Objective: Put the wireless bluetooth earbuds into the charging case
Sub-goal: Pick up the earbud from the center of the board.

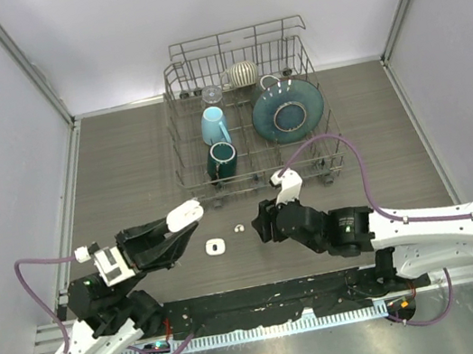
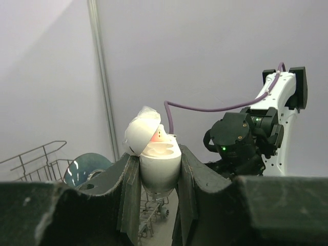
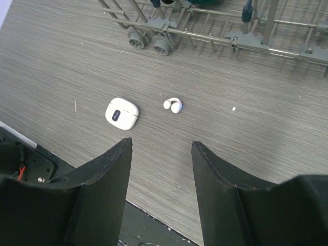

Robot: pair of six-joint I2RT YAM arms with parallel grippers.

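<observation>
One earbud (image 3: 173,105) lies loose — right gripper (image 3: 161,148) gapes, left gripper (image 2: 159,174) clamps charging case (image 2: 155,154)

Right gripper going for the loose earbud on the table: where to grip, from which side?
Come straight down from above: the earbud lies flat on the table, clear of the white square piece beside it. Probably pinch across its two rounded ends; the thin arch joining them looks too slight. The right gripper is open.

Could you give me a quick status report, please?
Left gripper shut on the open charging case. Right gripper open, empty, above one earbud on the table. Small white pad beside it, nothing blocking.
</observation>
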